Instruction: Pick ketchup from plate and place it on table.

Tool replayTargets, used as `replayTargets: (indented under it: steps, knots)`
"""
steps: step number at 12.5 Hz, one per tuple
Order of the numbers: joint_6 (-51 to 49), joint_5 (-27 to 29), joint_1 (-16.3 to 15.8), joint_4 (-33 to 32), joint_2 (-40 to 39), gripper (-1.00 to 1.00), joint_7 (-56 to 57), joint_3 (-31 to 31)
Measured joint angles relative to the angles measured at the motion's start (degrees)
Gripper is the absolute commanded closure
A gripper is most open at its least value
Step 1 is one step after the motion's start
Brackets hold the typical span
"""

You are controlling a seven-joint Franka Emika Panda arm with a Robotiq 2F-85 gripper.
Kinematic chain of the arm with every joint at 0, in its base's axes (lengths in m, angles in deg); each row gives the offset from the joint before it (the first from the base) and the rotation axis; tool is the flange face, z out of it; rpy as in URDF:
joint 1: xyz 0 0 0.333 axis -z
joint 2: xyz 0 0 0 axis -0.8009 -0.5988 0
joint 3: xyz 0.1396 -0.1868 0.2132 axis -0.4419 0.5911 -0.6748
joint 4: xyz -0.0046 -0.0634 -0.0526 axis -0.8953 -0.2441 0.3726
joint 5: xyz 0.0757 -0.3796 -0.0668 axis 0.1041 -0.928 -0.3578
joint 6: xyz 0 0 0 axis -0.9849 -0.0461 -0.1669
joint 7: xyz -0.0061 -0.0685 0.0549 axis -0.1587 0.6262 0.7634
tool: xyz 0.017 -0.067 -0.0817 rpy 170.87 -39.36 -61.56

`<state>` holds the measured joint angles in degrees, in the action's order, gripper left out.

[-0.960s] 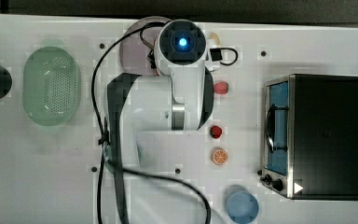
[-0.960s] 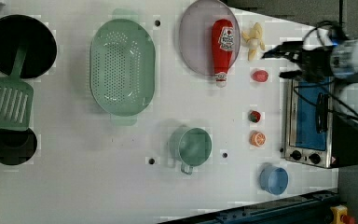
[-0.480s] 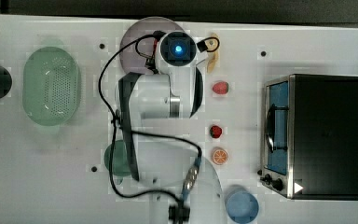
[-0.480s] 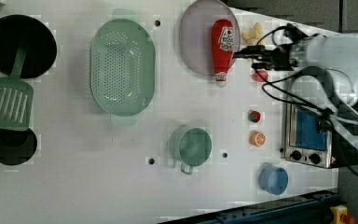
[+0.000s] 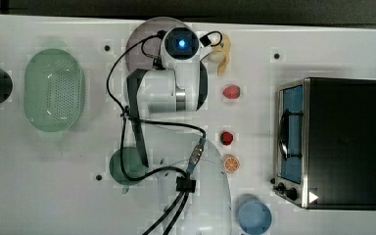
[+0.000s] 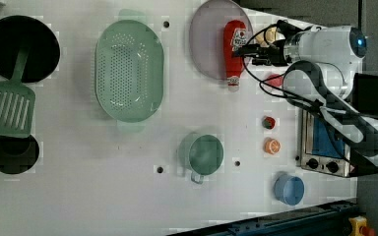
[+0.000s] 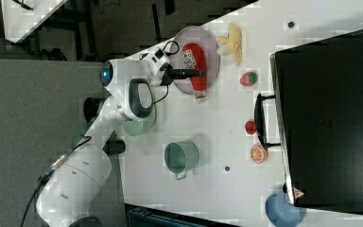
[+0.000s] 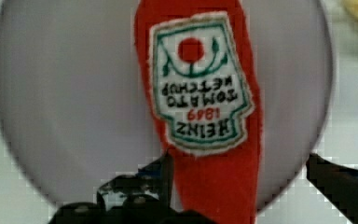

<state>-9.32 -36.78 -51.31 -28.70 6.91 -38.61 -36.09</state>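
in the left view we see the ketchup [image 6: 233, 51] lying on the plate [image 6: 205, 44], its cap end over the rim above the counter [image 6: 78, 162], nothing lifted yet, and our tool [image 6: 246, 51] spread wide beside it, contact too blurred to judge.

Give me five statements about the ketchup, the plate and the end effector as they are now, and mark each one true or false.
1. The ketchup lies on the plate. True.
2. The end effector is shut on the ketchup. False: it is open, one finger on each side of the bottle, in the wrist view.
3. The ketchup's cap end reaches past the plate's rim over the table. True, in the left view.
4. The ketchup stands upright. False: it lies flat, label up.
5. The ketchup lies in the colander. False: nothing lies in the colander.
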Motion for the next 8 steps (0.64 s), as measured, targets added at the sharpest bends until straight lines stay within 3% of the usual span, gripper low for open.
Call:
replayTargets:
  steps: [8]
  knots:
    - [7.1, -2.2, -0.3, 0.4, -1.5, -1.0, 1.1, -0.4]
